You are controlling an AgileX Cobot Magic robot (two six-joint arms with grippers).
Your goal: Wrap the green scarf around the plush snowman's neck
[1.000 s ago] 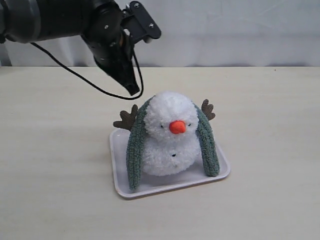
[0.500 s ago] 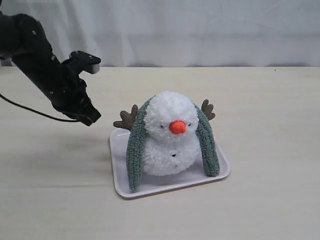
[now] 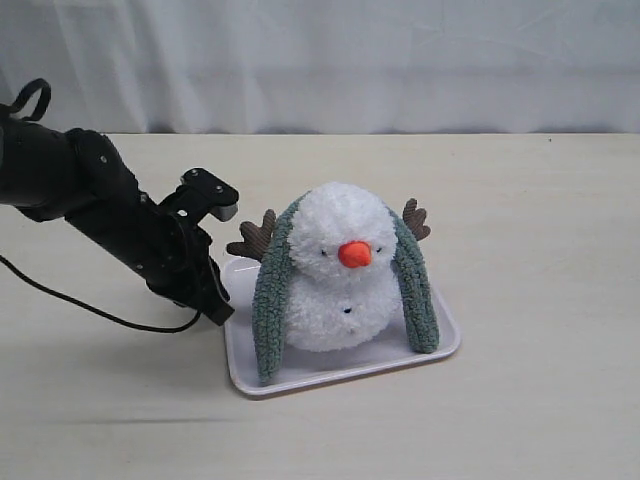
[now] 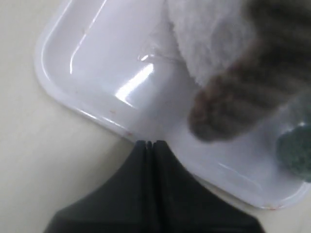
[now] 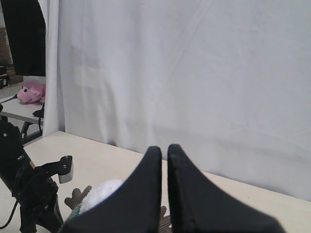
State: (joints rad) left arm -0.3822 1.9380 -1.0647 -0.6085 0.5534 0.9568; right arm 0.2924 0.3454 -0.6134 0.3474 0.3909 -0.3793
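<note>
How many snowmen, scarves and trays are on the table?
Snowman: 1
Scarf: 1
Tray: 1
Total: 3

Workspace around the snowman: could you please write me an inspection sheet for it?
Surface: beige table, carrying a white tray.
Job's things: snowman upright on the tray; scarf draped behind its head, ends hanging down both sides, not crossed in front.
Clutter: nothing seen.
Grippers: left gripper shut, low at the tray's left edge; right gripper shut, raised, outside the exterior view.
Cables: black cable trailing under the left arm.
Surroundings: white curtain behind; pink plush on another table.
</note>
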